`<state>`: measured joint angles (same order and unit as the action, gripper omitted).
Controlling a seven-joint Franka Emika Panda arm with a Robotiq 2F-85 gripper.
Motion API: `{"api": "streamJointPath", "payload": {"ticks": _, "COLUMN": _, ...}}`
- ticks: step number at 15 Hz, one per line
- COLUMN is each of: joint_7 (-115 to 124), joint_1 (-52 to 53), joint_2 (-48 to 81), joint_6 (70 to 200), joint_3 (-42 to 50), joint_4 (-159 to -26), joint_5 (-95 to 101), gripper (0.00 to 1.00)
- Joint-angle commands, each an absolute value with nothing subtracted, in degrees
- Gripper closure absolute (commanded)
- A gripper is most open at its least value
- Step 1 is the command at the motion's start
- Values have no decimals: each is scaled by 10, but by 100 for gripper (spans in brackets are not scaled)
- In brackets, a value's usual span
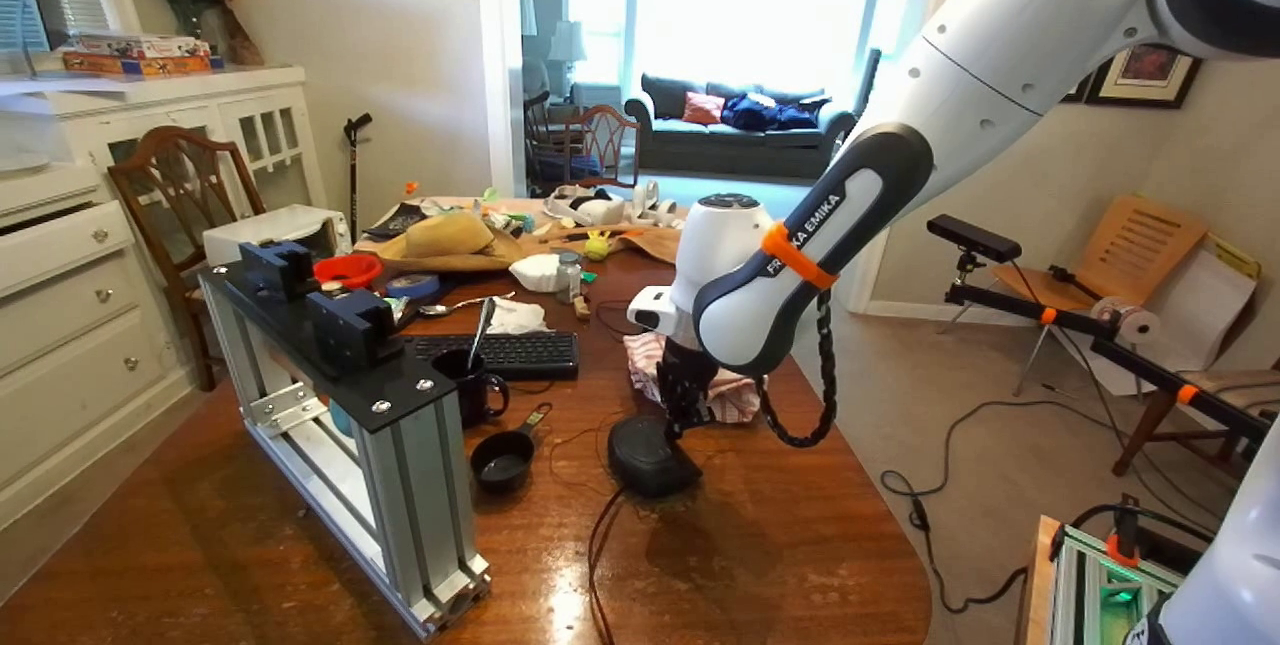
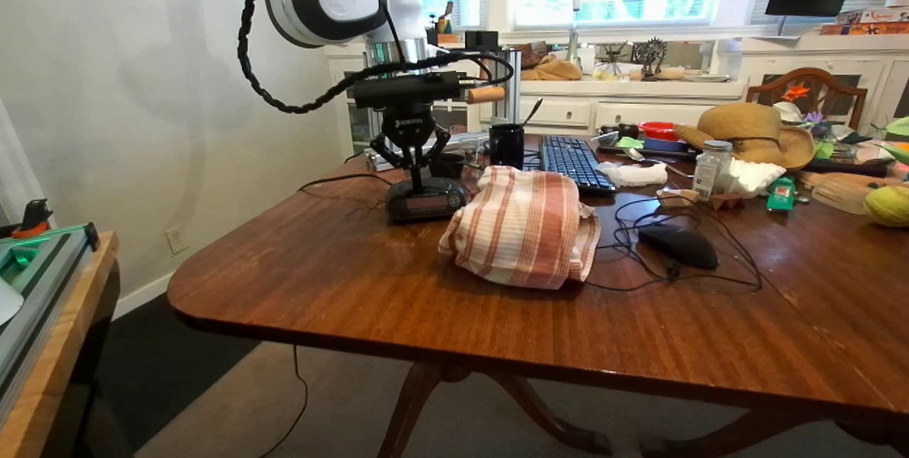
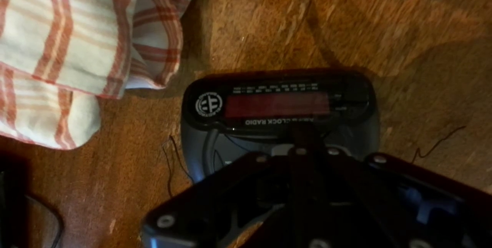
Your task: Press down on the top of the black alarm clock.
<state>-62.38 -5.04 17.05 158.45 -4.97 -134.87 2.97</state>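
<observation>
The black alarm clock [image 1: 645, 460] stands on the wooden table, with a dark cord running from it. In an exterior view its display front [image 2: 426, 206] faces the camera. In the wrist view the clock [image 3: 276, 105] shows a reddish display and the words "clock radio" upside down. My gripper [image 2: 416, 187] points straight down, its fingers together with nothing between them. The fingertips are at the clock's top and seem to touch it; exact contact is hard to tell. In the wrist view the dark gripper [image 3: 305, 132] hides part of the clock's top.
A striped cloth bundle [image 2: 525, 227] lies close beside the clock. A black measuring cup [image 1: 503, 458], a dark mug [image 1: 468, 390] and a keyboard [image 1: 525, 355] are nearby. A metal frame [image 1: 420, 495] stands on the table. A mouse [image 2: 678, 245] lies with loose cable.
</observation>
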Motion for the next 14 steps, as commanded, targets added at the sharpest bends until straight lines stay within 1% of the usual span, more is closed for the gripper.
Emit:
{"api": "streamJointPath", "payload": {"ticks": 1, "joint_7": -638, "joint_1": -61, "joint_2": 205, "joint_6": 1594, "joint_3": -51, "joint_4": -1349, "joint_5": 41, "gripper": 100}}
{"api": "streamJointPath", "payload": {"ticks": 3, "joint_7": -657, "joint_1": -74, "joint_2": 172, "joint_6": 1587, "joint_3": -77, "joint_4": -1352, "joint_5": 5, "gripper": 100}}
{"api": "streamJointPath", "payload": {"ticks": 6, "joint_7": -638, "joint_1": -70, "joint_2": 127, "joint_6": 1572, "joint_3": -82, "joint_4": -1366, "joint_5": -5, "gripper": 100}}
{"api": "streamJointPath", "payload": {"ticks": 9, "joint_7": -588, "joint_1": -46, "joint_2": 93, "joint_6": 1581, "joint_3": -56, "joint_4": -1377, "joint_5": 26, "gripper": 100}}
{"api": "streamJointPath", "payload": {"ticks": 10, "joint_7": -566, "joint_1": -40, "joint_2": 78, "joint_6": 1565, "joint_3": -45, "joint_4": -1377, "joint_5": 45, "gripper": 74}}
{"api": "streamJointPath", "payload": {"ticks": 11, "joint_7": -527, "joint_1": -30, "joint_2": 63, "joint_6": 1553, "joint_3": -30, "joint_4": -1379, "joint_5": 71, "gripper": 72}}
{"api": "streamJointPath", "payload": {"ticks": 12, "joint_7": -478, "joint_1": -22, "joint_2": 49, "joint_6": 1547, "joint_3": -16, "joint_4": -1382, "joint_5": 98, "gripper": 67}}
{"api": "streamJointPath", "payload": {"ticks": 13, "joint_7": -433, "joint_1": -20, "joint_2": 34, "joint_6": 1544, "joint_3": -7, "joint_4": -1385, "joint_5": 116, "gripper": 60}}
{"api": "streamJointPath", "payload": {"ticks": 14, "joint_7": -394, "joint_1": -19, "joint_2": 18, "joint_6": 1527, "joint_3": -1, "joint_4": -1385, "joint_5": 134, "gripper": 51}}
